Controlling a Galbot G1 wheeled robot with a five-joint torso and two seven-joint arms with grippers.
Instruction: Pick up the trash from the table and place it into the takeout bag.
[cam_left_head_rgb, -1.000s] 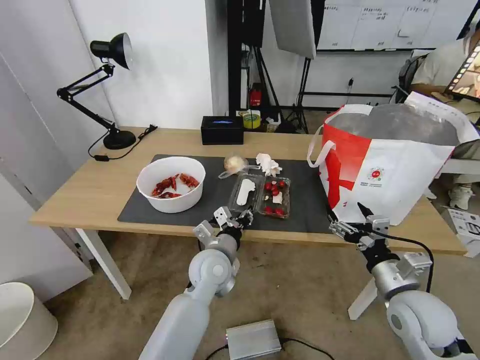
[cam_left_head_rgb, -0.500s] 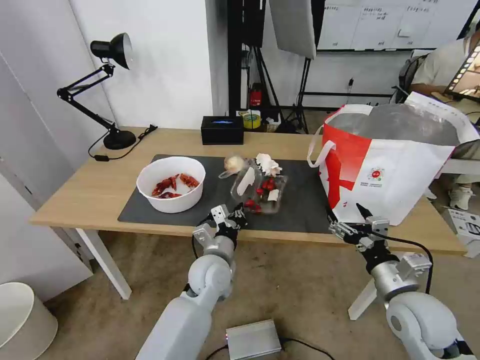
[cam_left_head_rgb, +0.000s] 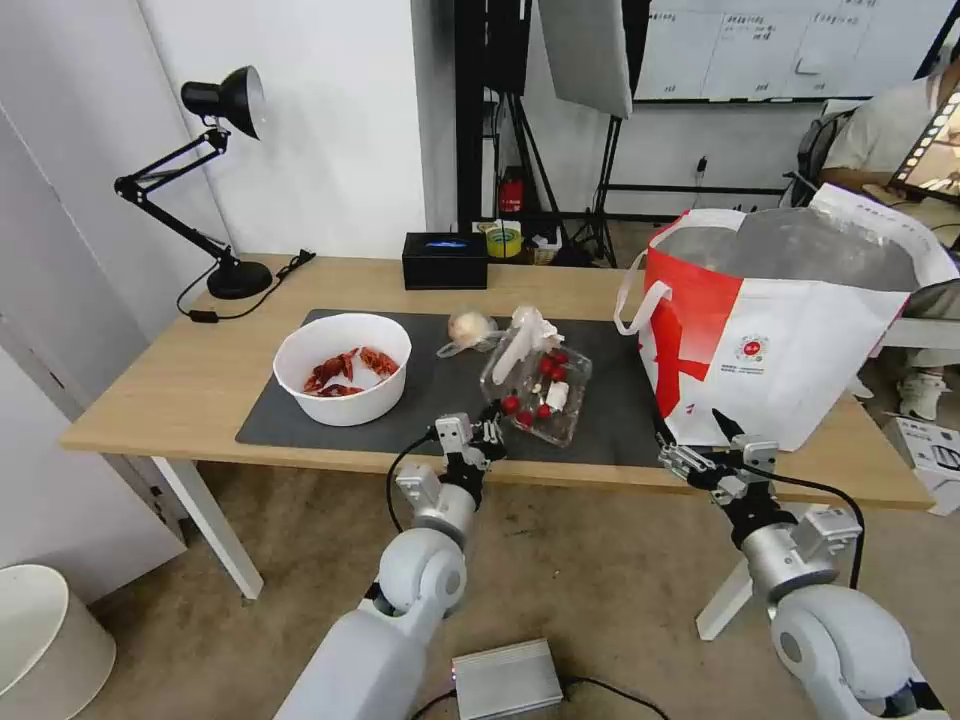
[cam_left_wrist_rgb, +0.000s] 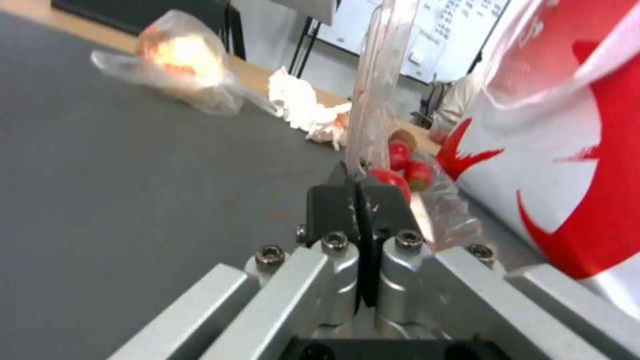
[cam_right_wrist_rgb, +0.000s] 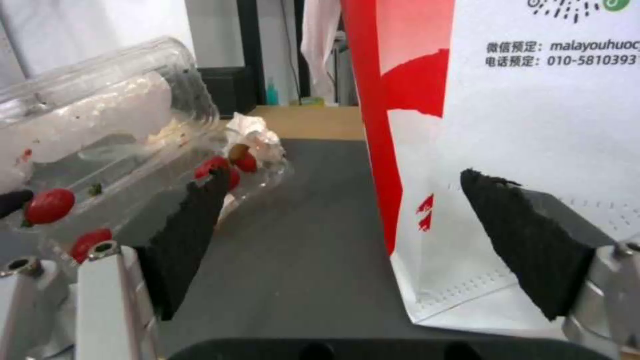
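So the left claw is clamped on the near edge of the clamshell tray, which hangs tilted above the mat, red bits loose inside. I'd keep it level-ish and carry it slowly over the takeout bag rim. Right claw sits spread apart by the bag, near the surface edge.

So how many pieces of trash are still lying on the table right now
3: the white bowl of shells on the mat's left, the wrapped beige lump behind centre, the crumpled tissue beside it. The clamshell tray is lifted, tilted, in the left gripper.
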